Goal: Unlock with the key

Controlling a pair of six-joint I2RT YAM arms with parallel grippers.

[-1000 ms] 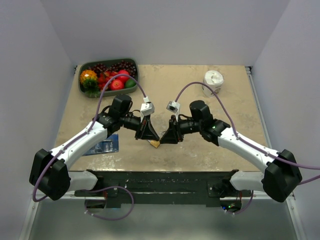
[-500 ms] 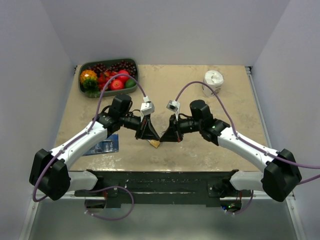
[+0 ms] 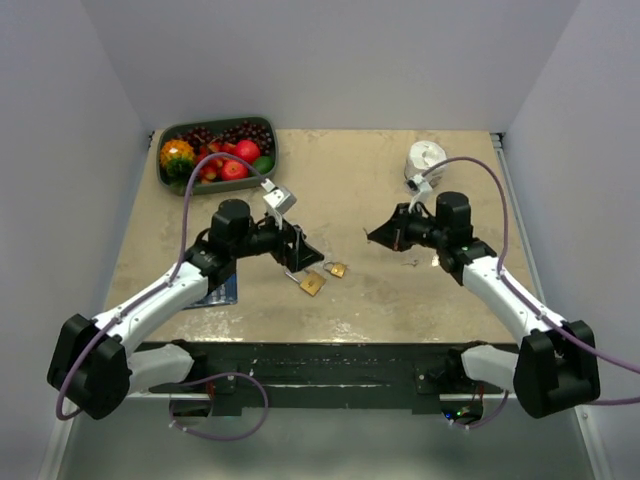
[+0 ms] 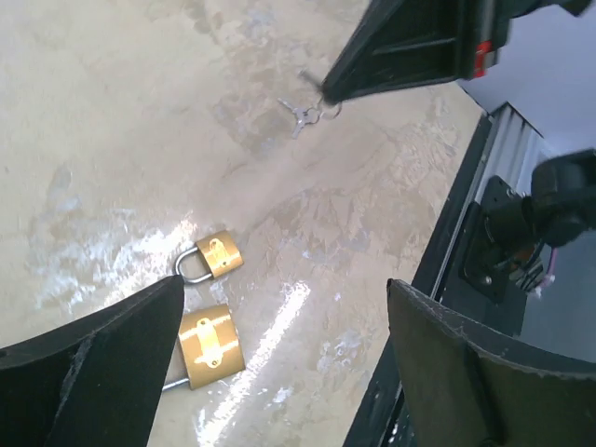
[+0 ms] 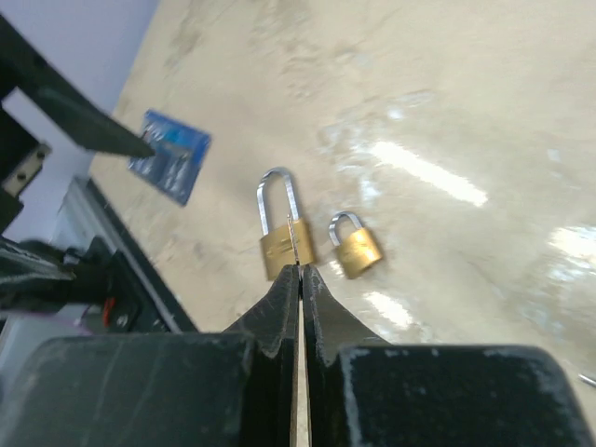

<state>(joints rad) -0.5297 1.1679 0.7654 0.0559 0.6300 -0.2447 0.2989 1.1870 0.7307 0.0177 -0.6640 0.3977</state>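
The key (image 5: 296,244) is pinched in the clenched right end effector (image 5: 300,272), raised off the worktop (image 5: 447,102) and apart from the big padlock (image 5: 276,253) and small padlock (image 5: 355,250). The left end effector (image 4: 284,289) is spread wide over them, nothing grasped. Unsteadied, a padlock could be shoved aside at insertion, and the thin key could be twisted in the pinch.

No readable text, brand or number anywhere. Pale print on the blue packet (image 5: 169,154), too blurred to make out. Small marks on the larger brass padlock (image 4: 210,342) and the smaller brass padlock (image 4: 220,255), likewise illegible.
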